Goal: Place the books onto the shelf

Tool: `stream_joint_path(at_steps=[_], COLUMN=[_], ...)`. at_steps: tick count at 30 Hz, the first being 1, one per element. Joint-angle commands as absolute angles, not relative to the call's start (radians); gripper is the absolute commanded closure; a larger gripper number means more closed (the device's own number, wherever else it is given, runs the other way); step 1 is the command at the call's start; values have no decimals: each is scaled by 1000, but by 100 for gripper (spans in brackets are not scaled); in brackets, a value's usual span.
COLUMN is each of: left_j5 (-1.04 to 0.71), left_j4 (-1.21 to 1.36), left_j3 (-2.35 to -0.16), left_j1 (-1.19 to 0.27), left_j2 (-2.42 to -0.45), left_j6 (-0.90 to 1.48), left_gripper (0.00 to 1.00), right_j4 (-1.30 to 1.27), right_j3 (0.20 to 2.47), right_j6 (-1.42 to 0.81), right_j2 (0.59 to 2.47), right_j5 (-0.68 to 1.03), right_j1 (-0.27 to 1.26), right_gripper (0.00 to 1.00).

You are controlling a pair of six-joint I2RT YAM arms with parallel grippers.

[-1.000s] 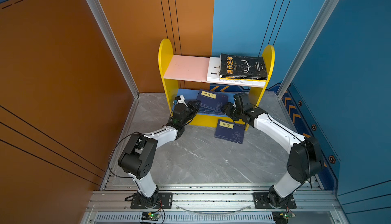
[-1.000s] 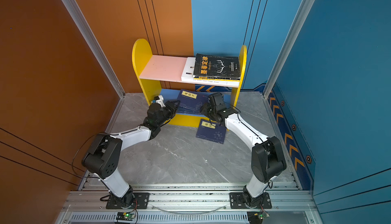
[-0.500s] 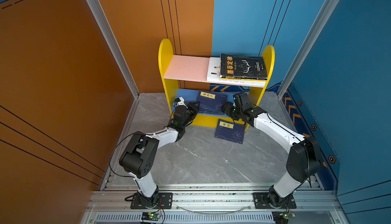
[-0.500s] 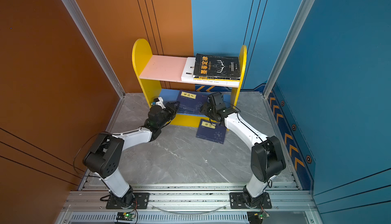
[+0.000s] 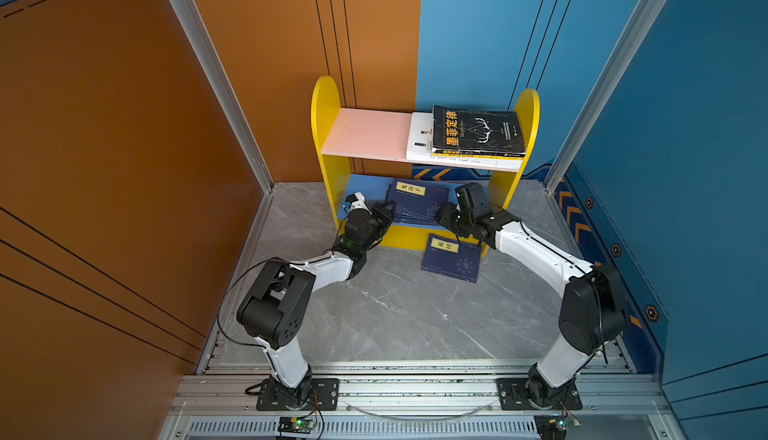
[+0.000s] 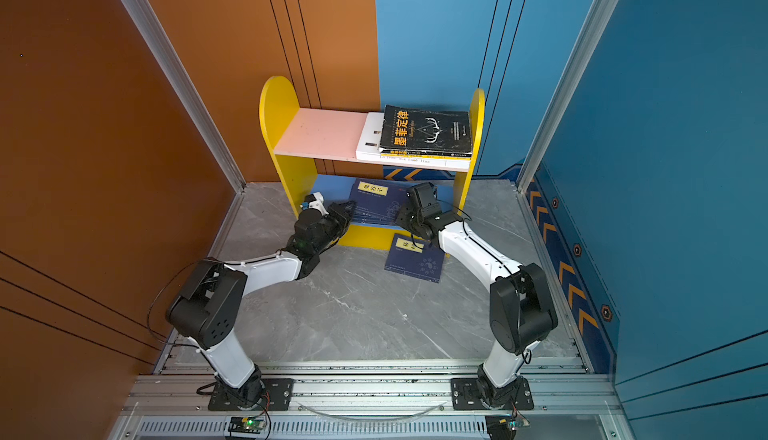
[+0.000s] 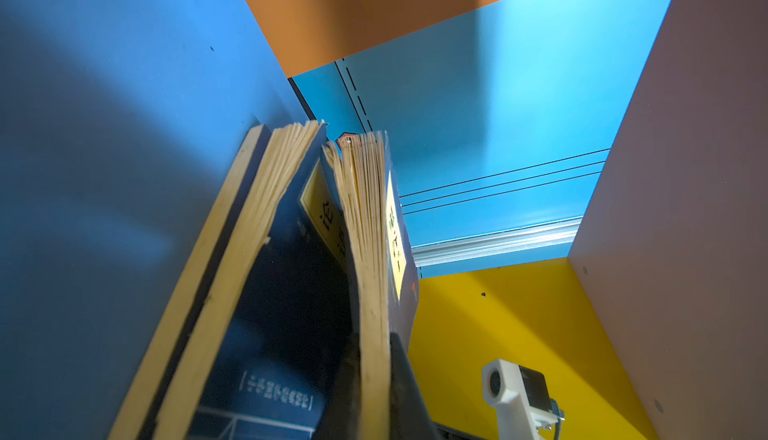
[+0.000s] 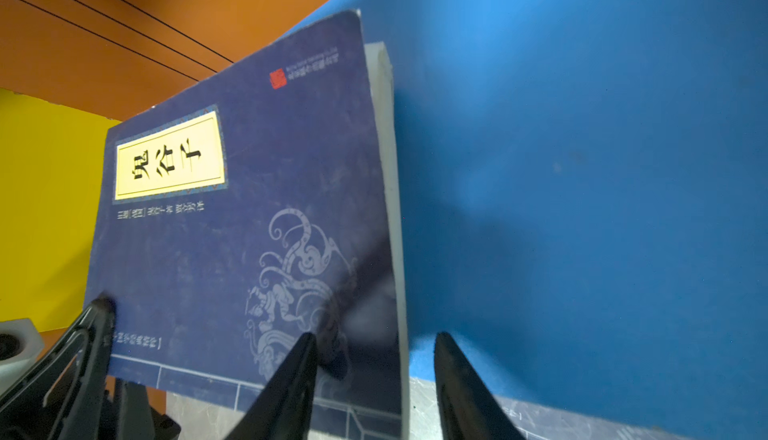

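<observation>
The shelf (image 5: 325, 126) is seen against the back wall in both top views. On the right end of its pink upper board (image 5: 365, 135), a black book (image 5: 478, 130) is stacked on a larger white book (image 5: 419, 139), next to the right side panel.

Three navy books are found on the blue lower board (image 5: 365, 186), one on top of another. The top navy book (image 5: 419, 203) is gripped at its near left edge by the left end effector (image 5: 384, 211). In the left wrist view its fingers are clamped shut on the page block, and the far end of this book is parted from the second navy book (image 7: 249, 230) beneath it.

The right end effector (image 8: 374, 342) is held open at the near right corner of the same book. One finger is seen over the cover and the other over the blue board, with the book's edge between them. Whether either finger touches the book cannot be told.

A fourth navy book (image 5: 451, 257) is left flat on the grey tabletop (image 5: 395, 313), its far edge against the yellow base strip (image 5: 403, 236).
</observation>
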State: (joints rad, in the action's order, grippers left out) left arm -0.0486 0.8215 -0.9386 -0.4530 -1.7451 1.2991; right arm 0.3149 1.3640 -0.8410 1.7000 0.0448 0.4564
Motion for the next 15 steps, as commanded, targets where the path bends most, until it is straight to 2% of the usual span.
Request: stream_joint_path(at_steps=[1, 3, 5, 8, 11, 15], left_j5=[-16, -14, -14, -7, -2, -26], left_j4=[856, 846, 821, 748, 656, 530], left_j3=[-915, -907, -904, -906, -915, -934], left_j1=[-454, -449, -445, -441, -433, -413], left_j2=[-1728, -1718, -1700, -1658, -1615, -1580], left_j6=[1281, 1279, 1273, 1232, 1188, 1141], left_gripper=[95, 82, 64, 49, 40, 35], right_j4=[348, 350, 355, 355, 353, 348], right_j3=[1337, 1333, 1335, 1336, 1342, 1358], right_j6=[-814, -809, -803, -798, -795, -786], right_j2=[1717, 1719, 1720, 1718, 1715, 1712], right_j5=[0, -4, -7, -11, -8, -3], right_j1=[464, 465, 464, 465, 465, 466], right_gripper=[54, 54, 55, 55, 55, 54])
